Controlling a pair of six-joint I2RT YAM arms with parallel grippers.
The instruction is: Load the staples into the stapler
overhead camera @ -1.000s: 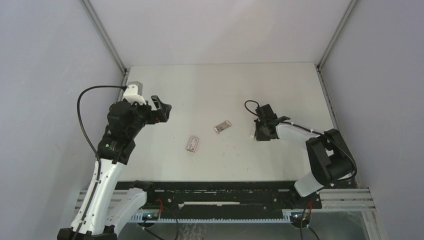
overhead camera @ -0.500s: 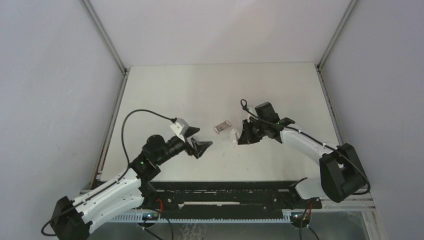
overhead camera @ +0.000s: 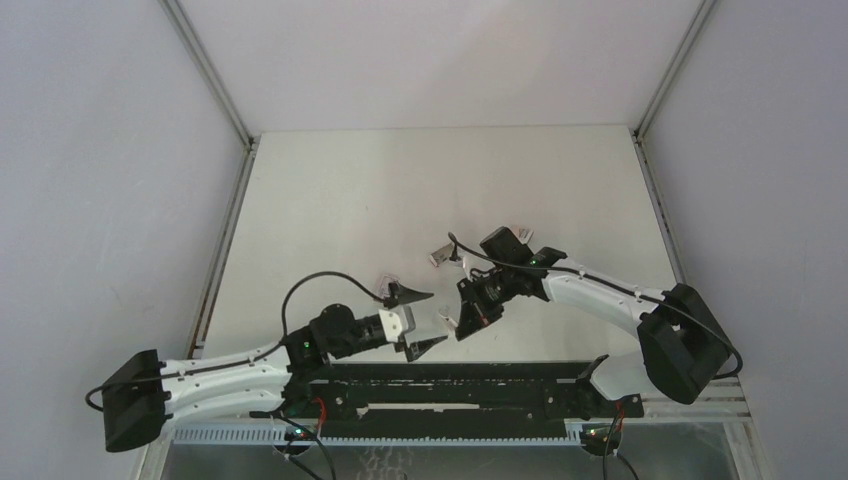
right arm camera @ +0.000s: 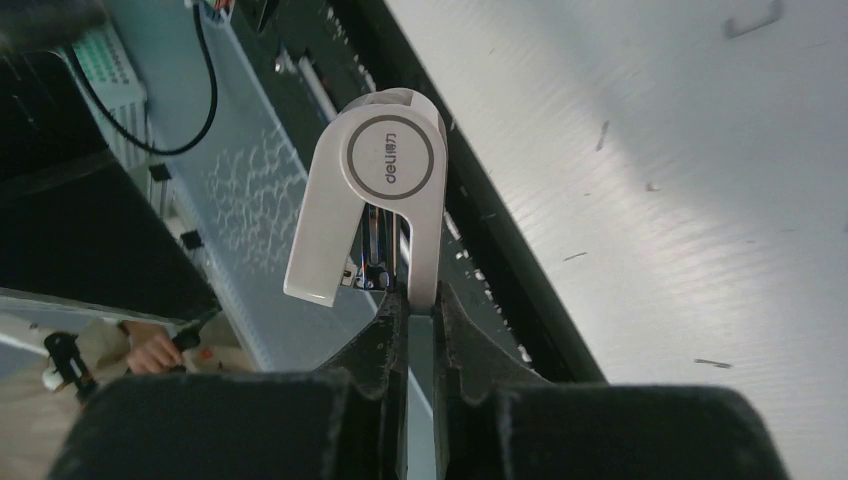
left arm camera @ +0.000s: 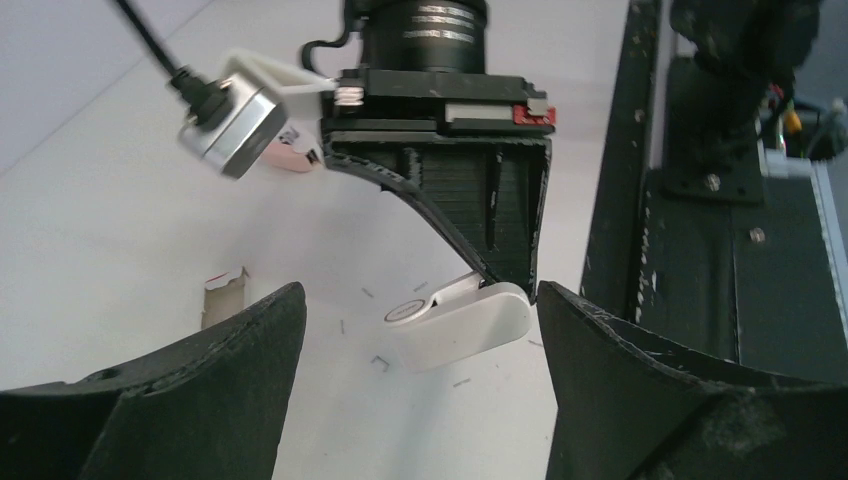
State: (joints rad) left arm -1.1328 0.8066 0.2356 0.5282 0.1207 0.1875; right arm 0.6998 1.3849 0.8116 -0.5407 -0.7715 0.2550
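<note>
stapler (overhead camera: 447, 322) near front edge of table (overhead camera: 400, 180)

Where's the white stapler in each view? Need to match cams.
Top external: stapler low centre, at the right gripper tip.
Left wrist: stapler lower centre.
Right wrist: stapler centre, sticking up from the jaws.
Shared landmark: the right gripper, shut on it.

The left claw (overhead camera: 425, 318) has come from the far left down to the near edge of the counter (overhead camera: 400, 180), now facing the stapler (overhead camera: 444, 322) that the right claw (overhead camera: 466, 314) carried there.
</note>
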